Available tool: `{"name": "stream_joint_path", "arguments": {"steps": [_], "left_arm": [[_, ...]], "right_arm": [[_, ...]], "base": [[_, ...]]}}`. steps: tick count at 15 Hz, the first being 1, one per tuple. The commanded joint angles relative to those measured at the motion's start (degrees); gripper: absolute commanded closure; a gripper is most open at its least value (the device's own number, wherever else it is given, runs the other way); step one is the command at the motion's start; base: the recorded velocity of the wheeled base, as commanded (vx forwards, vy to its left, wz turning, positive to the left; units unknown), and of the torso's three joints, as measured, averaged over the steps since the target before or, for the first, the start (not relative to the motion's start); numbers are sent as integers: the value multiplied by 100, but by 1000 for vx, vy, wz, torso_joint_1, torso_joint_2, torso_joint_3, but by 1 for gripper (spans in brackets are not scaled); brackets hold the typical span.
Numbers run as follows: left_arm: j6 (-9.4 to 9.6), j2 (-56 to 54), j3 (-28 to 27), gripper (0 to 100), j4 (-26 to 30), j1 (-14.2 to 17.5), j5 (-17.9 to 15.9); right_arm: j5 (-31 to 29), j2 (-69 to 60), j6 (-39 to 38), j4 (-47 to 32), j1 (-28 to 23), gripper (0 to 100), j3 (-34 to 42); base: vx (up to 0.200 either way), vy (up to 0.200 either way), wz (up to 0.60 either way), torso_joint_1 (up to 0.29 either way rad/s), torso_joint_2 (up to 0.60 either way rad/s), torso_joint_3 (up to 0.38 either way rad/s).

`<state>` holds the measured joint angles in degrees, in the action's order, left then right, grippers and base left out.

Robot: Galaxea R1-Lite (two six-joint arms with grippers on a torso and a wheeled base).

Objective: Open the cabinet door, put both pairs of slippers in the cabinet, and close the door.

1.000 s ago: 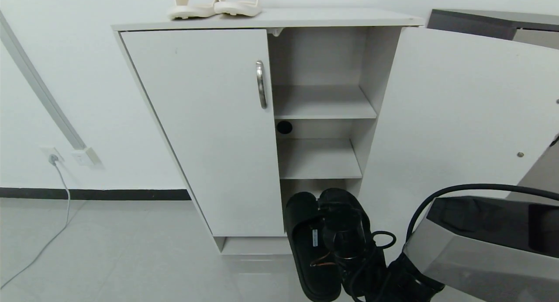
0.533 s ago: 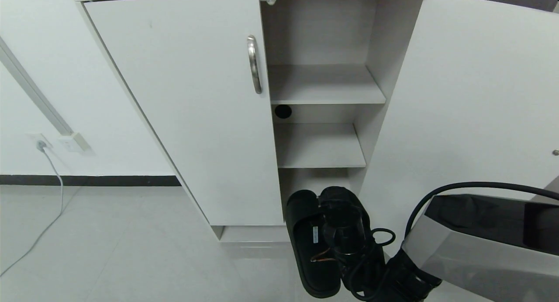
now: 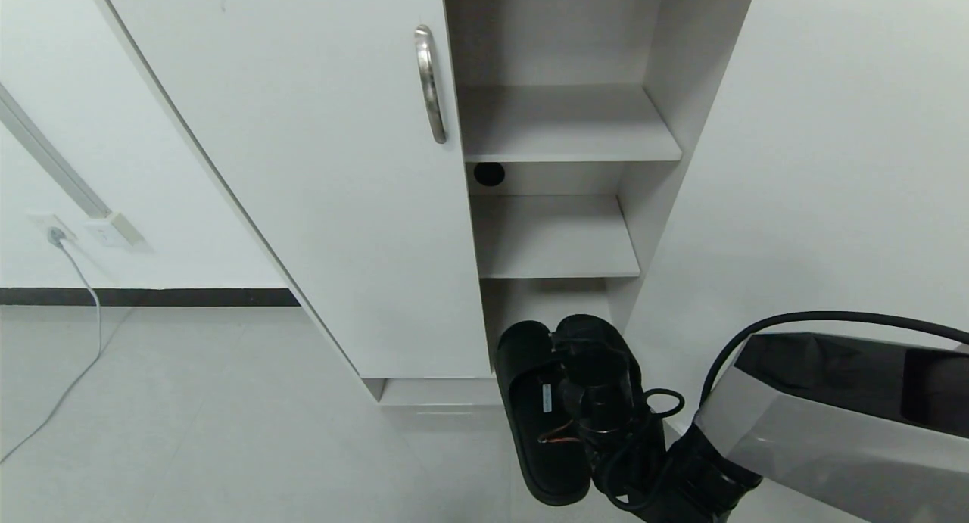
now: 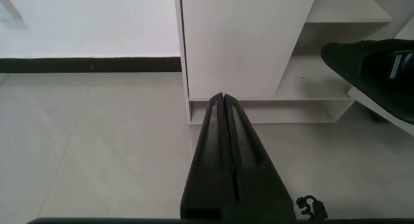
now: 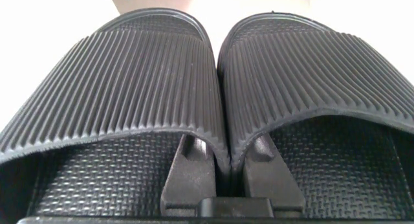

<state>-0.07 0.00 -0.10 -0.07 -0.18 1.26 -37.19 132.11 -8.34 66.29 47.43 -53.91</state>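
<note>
A pair of black slippers (image 3: 541,409) hangs side by side just above the floor, toes at the mouth of the cabinet's bottom compartment (image 3: 545,300). My right gripper (image 3: 598,406) is shut on them. In the right wrist view its fingers (image 5: 187,169) pinch the two inner side walls of the ribbed slippers (image 5: 142,75) together. The cabinet's right door (image 3: 817,167) stands wide open, the left door (image 3: 318,167) with its metal handle (image 3: 429,84) is closed. My left gripper (image 4: 224,98) is shut and empty, low over the floor facing the cabinet base (image 4: 272,111), with a black slipper (image 4: 369,65) beside it.
Two bare shelves (image 3: 560,122) sit above the bottom compartment. A wall socket (image 3: 53,235) with a cable (image 3: 83,341) is at the left, over a black baseboard (image 3: 144,297). Open tiled floor (image 3: 189,432) lies left of the cabinet.
The head camera has tilted down and come closer, so the cabinet top with the beige slippers has left the picture. The black slippers stay held in front of the bottom compartment.
</note>
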Motion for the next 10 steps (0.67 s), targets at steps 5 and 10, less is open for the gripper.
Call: {"name": "stream_joint_path", "arguments": {"steps": [5, 10], "left_arm": [[-1, 9, 1, 100, -1, 1, -3], [-1, 9, 1, 100, -1, 1, -3]], "right_arm": [[-34, -186, 939, 1219, 3, 100, 240], [-227, -54, 939, 1228, -112, 100, 65]], "base": [[0, 0, 0, 0, 0, 0], [0, 0, 0, 0, 0, 0]]}}
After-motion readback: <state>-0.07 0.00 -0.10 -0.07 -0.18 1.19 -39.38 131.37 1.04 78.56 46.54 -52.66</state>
